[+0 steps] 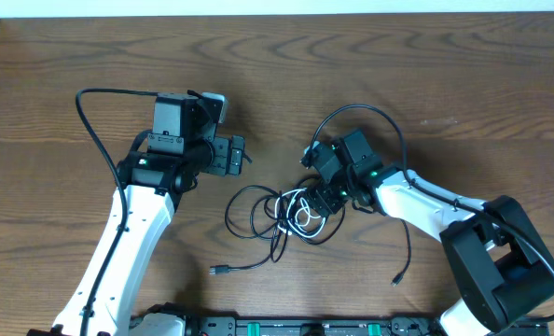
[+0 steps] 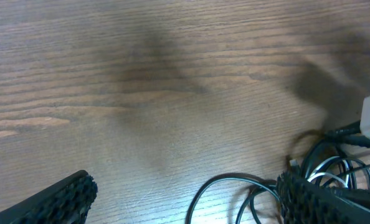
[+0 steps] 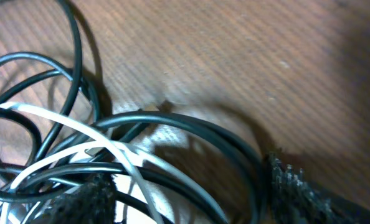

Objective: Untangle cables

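A tangle of thin black cables [image 1: 263,210] with a short white cable [image 1: 302,214] looped inside lies at the table's middle. One black plug end [image 1: 218,271] trails to the front left, another [image 1: 398,278] to the front right. My right gripper [image 1: 319,199] is down on the tangle's right side; in the right wrist view its fingers [image 3: 191,193] are open, with black cables [image 3: 191,127] and the white cable [image 3: 73,127] running between them. My left gripper [image 1: 240,155] is open and empty above bare wood, up and left of the tangle; cable loops [image 2: 235,186] show by its right finger.
The wooden table [image 1: 426,75] extends far back and right. My arms' own thick black cables arc over each wrist [image 1: 95,121] [image 1: 361,110]. The robot bases sit along the front edge [image 1: 286,327].
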Robot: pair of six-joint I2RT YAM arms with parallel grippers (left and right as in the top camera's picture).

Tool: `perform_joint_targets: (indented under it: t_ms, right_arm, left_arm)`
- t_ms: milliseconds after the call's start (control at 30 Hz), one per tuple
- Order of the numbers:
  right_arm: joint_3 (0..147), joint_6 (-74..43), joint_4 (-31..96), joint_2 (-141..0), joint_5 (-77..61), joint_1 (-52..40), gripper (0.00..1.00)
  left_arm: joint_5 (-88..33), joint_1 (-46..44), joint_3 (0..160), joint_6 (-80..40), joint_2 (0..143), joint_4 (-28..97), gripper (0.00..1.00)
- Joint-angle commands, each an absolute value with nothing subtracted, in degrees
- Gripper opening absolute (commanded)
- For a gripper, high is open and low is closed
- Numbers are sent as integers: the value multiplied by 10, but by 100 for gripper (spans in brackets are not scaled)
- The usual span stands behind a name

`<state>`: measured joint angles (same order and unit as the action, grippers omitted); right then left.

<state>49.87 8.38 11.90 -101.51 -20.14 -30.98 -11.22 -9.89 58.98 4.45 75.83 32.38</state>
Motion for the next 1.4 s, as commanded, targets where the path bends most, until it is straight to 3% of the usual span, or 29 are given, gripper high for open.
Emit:
perform_joint_targets:
  t_ms: [0, 33, 67, 100, 267, 667, 900, 1367]
  right_arm:
    - [490, 91, 129, -1033, -187, -320, 42]
    - [490, 91, 129, -1033, -184, -320, 29]
    - [490, 91, 129, -1033, -183, -320, 5]
    - [490, 90, 129, -1033, -183, -320, 1]
    - [491, 68, 120, -1033, -183, -310, 1]
    - [495, -210, 53, -1023, -183, -178, 1]
    - [495, -404, 67, -1023, -193, -92, 1]
    - [495, -396, 232, -1023, -282, -110, 1]
  left_arm:
    - [-109, -97, 602, 40, 751, 323, 94]
    - [-109, -97, 602, 39, 751, 323, 93]
    - [-109, -97, 602, 39, 751, 323, 93]
    - [-109, -97, 602, 39, 751, 323, 93]
    - [-112, -97, 602, 39, 751, 325, 93]
    - [-116, -97, 602, 22, 751, 325, 93]
    - [-207, -97, 602, 22, 752, 324, 94]
    - [-251, -97, 602, 11, 752, 325, 94]
